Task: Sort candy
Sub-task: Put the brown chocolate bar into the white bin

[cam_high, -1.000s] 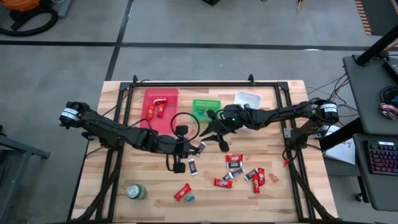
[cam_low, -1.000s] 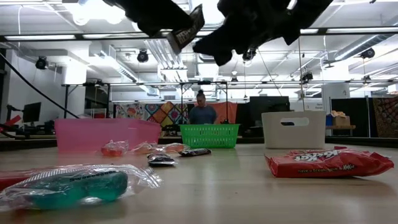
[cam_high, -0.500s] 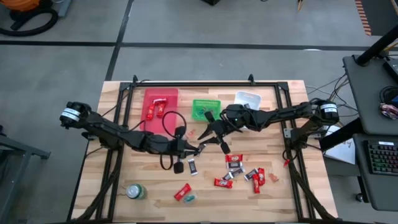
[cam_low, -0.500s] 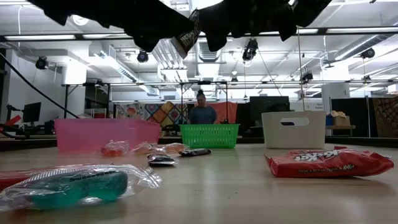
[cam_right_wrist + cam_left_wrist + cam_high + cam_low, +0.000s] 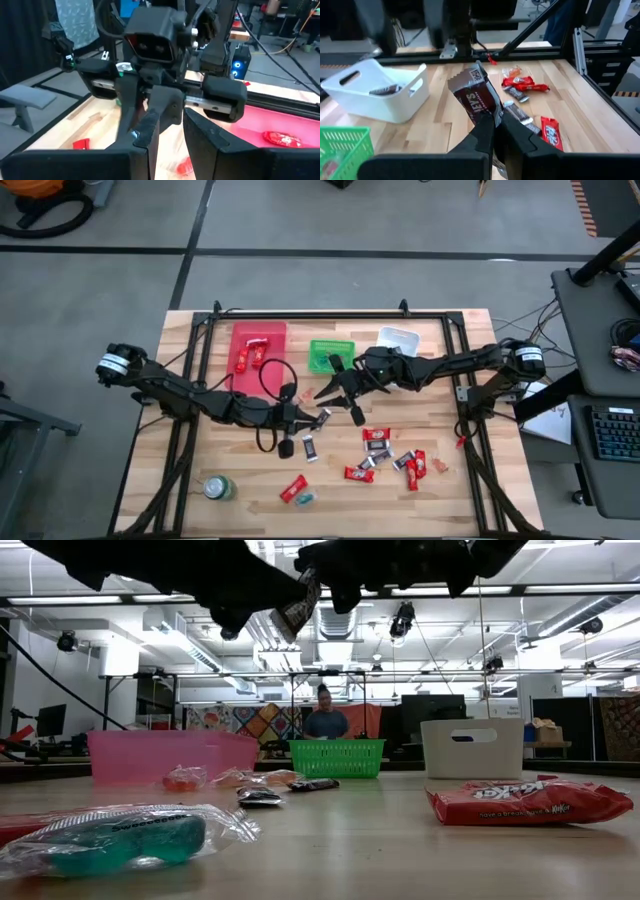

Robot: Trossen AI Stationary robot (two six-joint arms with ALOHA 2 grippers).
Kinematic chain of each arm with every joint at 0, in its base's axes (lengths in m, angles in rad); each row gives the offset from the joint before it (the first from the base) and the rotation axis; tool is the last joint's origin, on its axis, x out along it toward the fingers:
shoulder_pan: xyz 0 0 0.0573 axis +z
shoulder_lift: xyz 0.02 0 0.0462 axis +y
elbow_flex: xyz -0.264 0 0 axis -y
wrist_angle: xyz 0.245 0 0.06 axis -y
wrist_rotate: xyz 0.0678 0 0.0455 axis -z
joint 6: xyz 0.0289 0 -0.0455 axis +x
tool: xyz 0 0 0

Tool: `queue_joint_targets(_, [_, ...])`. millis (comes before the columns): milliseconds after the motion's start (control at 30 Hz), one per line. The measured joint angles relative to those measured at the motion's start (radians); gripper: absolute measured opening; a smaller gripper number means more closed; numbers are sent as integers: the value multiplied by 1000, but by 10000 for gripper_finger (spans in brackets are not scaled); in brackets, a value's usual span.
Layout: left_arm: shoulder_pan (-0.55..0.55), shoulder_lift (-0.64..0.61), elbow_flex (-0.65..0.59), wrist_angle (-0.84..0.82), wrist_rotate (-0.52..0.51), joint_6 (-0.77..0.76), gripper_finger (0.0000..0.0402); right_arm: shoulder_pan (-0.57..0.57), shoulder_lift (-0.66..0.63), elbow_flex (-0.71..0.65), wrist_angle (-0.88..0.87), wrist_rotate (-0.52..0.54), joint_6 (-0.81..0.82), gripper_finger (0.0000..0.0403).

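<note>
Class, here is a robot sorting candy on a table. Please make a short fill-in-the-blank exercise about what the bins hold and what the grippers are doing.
1. The left gripper is shut on a dark brown ____ held above the table.
2. The bin holding red candies is ____ in colour.
3. The white bin holds ____ candies.
4. The right gripper holds ____.

Missing words: candy; pink; dark; nothing

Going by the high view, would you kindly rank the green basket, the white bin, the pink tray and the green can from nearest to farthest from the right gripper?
From the right gripper:
1. Green basket, just behind it.
2. White bin, at the back, toward the right.
3. Pink tray, back left.
4. Green can, front left corner.
</note>
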Motion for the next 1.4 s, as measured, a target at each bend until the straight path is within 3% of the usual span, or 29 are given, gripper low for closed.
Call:
queue_joint_targets(267, [0, 0, -59, 73, 0, -34, 2, 0, 0, 1, -41, -4, 19, 82])
queue_joint_targets(800, [0, 0, -60, 94, 0, -10, 2, 2, 1, 1, -76, -8, -18, 82])
queue_joint_targets(1033, [3, 0, -59, 94, -34, -10, 2, 2, -8, 23, -62, 20, 42, 82])
queue_joint_targets(1400, [5, 4, -42, 98, -45, -32, 2, 2, -8, 26, -97, 54, -163, 82])
